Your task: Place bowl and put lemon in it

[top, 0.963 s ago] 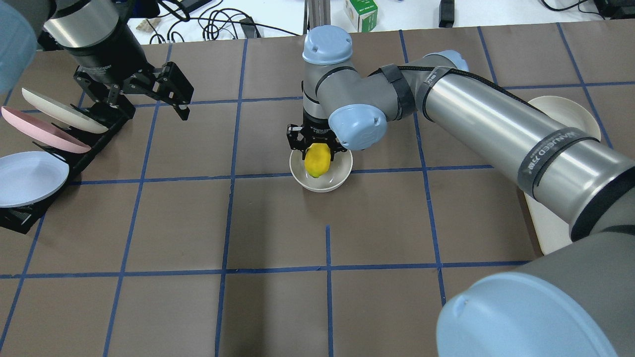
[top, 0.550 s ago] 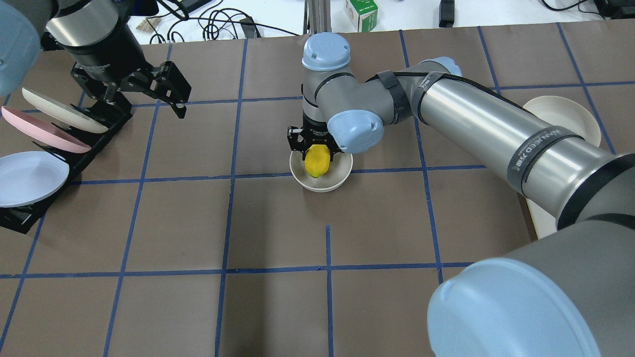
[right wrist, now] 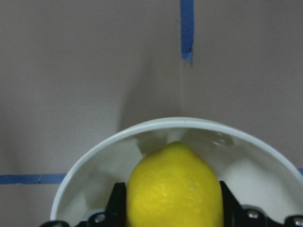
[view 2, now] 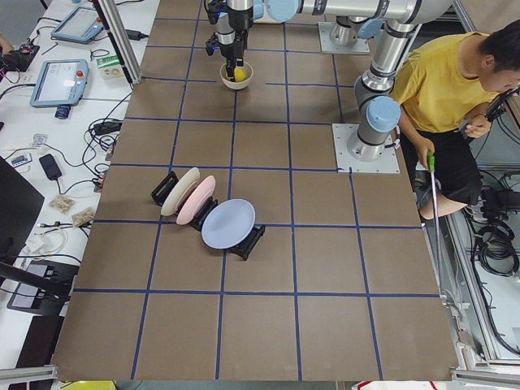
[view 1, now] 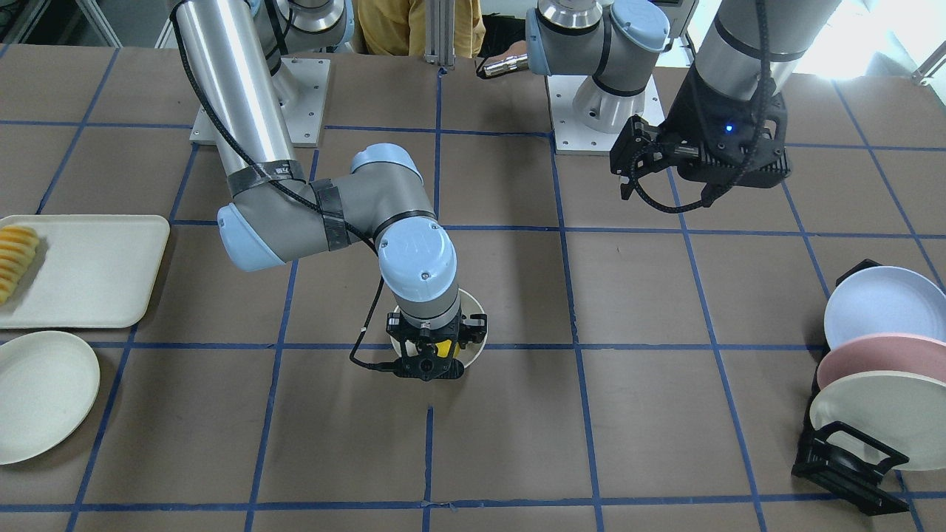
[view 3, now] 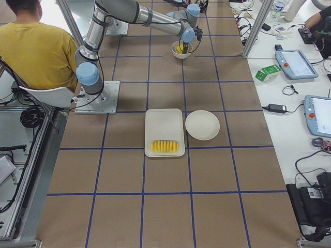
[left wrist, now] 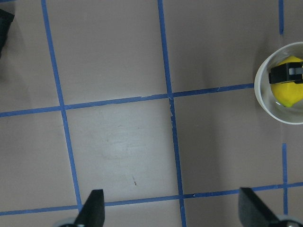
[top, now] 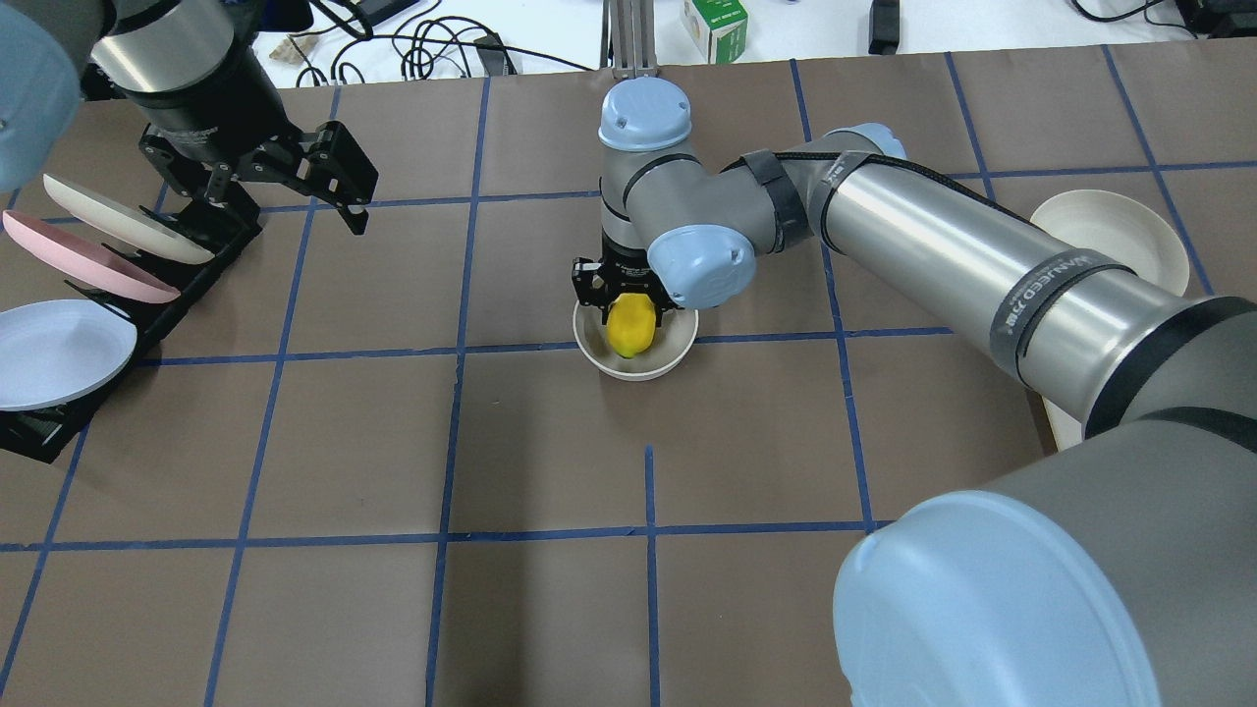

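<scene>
The off-white bowl [top: 638, 367] stands on the brown table near its middle. My right gripper [top: 630, 312] reaches down into it and is shut on the yellow lemon [top: 630, 327], held low inside the bowl. In the right wrist view the lemon [right wrist: 175, 189] sits between two black fingers [right wrist: 116, 208], inside the bowl's rim [right wrist: 180, 123]. I cannot tell whether the lemon touches the bowl's bottom. My left gripper [top: 295, 201] hangs open and empty above the table at the far left. Its wrist view shows the bowl [left wrist: 265, 101] and the lemon [left wrist: 286, 93] at the right edge.
A black rack [top: 167, 295] with blue, pink and cream plates stands at the left edge. A flat off-white plate [view 1: 41, 391] and a tray [view 1: 96, 281] with yellow-orange slices [view 1: 15, 258] lie on the robot's right side. A person in yellow [view 2: 455, 89] sits behind the robot.
My right gripper has lowered the lemon a little deeper into the bowl. The left gripper has shifted only slightly.
</scene>
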You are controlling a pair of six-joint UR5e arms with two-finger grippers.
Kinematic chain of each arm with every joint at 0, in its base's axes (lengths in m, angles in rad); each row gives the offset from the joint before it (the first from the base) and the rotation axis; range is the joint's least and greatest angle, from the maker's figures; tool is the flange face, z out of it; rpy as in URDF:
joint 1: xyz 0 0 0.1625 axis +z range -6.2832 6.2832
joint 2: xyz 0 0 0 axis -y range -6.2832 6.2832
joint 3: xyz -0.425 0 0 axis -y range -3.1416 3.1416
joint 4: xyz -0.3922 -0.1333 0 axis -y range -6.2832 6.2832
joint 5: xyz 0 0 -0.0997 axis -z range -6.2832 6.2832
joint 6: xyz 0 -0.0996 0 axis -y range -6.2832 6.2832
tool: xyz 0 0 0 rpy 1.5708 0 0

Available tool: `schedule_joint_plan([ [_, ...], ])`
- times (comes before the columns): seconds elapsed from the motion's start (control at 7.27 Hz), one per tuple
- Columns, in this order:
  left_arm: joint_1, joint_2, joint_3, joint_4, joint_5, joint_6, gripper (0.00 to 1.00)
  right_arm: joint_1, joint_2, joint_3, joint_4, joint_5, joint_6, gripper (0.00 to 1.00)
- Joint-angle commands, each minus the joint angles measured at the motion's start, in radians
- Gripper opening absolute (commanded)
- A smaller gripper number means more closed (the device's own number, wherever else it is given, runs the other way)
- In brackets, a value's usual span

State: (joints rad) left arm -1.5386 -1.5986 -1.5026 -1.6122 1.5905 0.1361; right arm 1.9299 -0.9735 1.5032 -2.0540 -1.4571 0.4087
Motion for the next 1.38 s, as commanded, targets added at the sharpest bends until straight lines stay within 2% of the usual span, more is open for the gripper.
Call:
schedule_joint_plan([
  [0.0, 0.0, 0.0, -0.001, 0.0, 0.0, 0.002, 1.0, 0.0, -0.004, 0.0, 0.005, -0.002, 0.002, 0.94],
  [0.14, 0.0, 0.0, -0.001, 0.0, -0.001, 0.002, 1.0, 0.0, -0.008, 0.0, 0.003, -0.011, 0.002, 1.0],
  [0.28, 0.0, 0.0, -0.001, 0.0, -0.001, 0.0, 1.0, -0.002, -0.014, 0.0, 0.011, -0.063, 0.002, 1.0],
  [0.41, 0.0, 0.0, -0.001, 0.0, -0.001, 0.0, 1.0, -0.005, -0.031, 0.0, 0.021, -0.068, 0.002, 1.0],
  [0.55, 0.0, 0.0, -0.001, 0.0, -0.001, 0.0, 1.0, -0.022, -0.08, -0.008, 0.064, -0.068, 0.001, 1.0],
  [0.69, 0.0, 0.0, -0.001, -0.001, 0.0, 0.0, 1.0, -0.06, -0.17, -0.012, 0.168, -0.071, -0.013, 1.0],
  [0.96, 0.0, 0.0, -0.001, 0.0, 0.0, 0.0, 1.0, -0.228, -0.342, -0.006, 0.312, -0.071, -0.021, 1.0],
  [1.1, 0.0, 0.0, -0.001, 0.0, 0.002, 0.0, 1.0, -0.311, -0.399, 0.002, 0.346, -0.068, -0.078, 1.0],
  [1.24, 0.0, 0.0, -0.001, 0.0, 0.002, 0.0, 1.0, -0.343, -0.434, 0.003, 0.376, -0.054, -0.216, 1.0],
])
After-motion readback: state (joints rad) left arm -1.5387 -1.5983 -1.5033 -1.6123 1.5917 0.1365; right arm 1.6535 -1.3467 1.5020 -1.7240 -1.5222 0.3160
